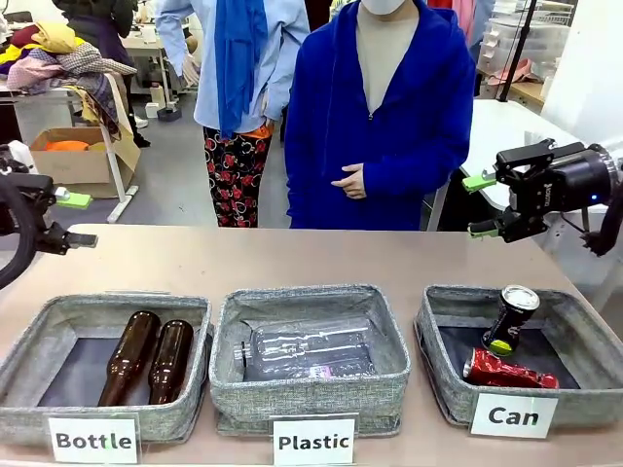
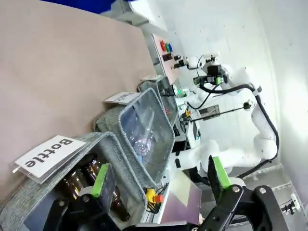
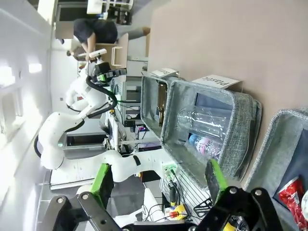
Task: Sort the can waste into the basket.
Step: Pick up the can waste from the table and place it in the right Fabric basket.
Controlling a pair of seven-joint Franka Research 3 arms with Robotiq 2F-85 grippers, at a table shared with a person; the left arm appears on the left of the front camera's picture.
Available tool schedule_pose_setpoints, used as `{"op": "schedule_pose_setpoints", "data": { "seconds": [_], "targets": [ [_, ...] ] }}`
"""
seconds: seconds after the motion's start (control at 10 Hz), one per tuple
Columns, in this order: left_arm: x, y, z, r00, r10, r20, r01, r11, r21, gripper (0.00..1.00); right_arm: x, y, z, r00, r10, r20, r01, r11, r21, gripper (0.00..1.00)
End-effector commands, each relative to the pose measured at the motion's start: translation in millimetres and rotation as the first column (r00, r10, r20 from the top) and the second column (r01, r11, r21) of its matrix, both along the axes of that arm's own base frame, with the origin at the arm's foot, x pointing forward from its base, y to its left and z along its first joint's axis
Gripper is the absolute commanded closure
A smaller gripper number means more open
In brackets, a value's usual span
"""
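Tan tabletop (image 1: pixel 292 255) under three grey baskets, cluttered workroom behind.

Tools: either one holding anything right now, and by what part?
Nothing held. Left tool and right tool are both open and empty, up off the table. Both cans lie in the basket.

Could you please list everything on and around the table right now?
Baskets: three, grey woven, in a row at the table's near edge, labelled Bottle, Plastic, Can.
Glass bottles: two, brown, lying in the Bottle basket.
Plastic bottles: two, clear, lying in the Plastic basket.
Silver can: one, dark print, leaning in the Can basket.
Red can: one, crushed, lying in the Can basket.
Table: one, tan.
People: two, one in a blue coat, at the far side.
Left hand: open, raised over the table's left edge.
Right hand: open, raised at the right.
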State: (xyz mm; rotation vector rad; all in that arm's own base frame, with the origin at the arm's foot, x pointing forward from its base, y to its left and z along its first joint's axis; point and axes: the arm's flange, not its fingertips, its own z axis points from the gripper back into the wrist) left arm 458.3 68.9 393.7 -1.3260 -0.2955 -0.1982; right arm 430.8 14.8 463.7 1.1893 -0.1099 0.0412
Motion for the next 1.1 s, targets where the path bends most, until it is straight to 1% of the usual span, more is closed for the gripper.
{"op": "schedule_pose_setpoints", "data": {
  "seconds": [0.0, 1.0],
  "targets": [
    [1.5, -10.1, 18.0, 0.997, -0.067, 0.027, 0.066, 0.997, 0.028, 0.00, -2.4, 1.5, 4.8, 1.000, -0.008, 0.001, 0.008, 1.000, -0.001, 0.00],
    [1.5, -10.1, 18.0, 0.997, -0.067, 0.027, 0.066, 0.997, 0.028, 0.00, -2.4, 1.5, 4.8, 1.000, -0.008, 0.001, 0.008, 1.000, -0.001, 0.00]
  ]
}}
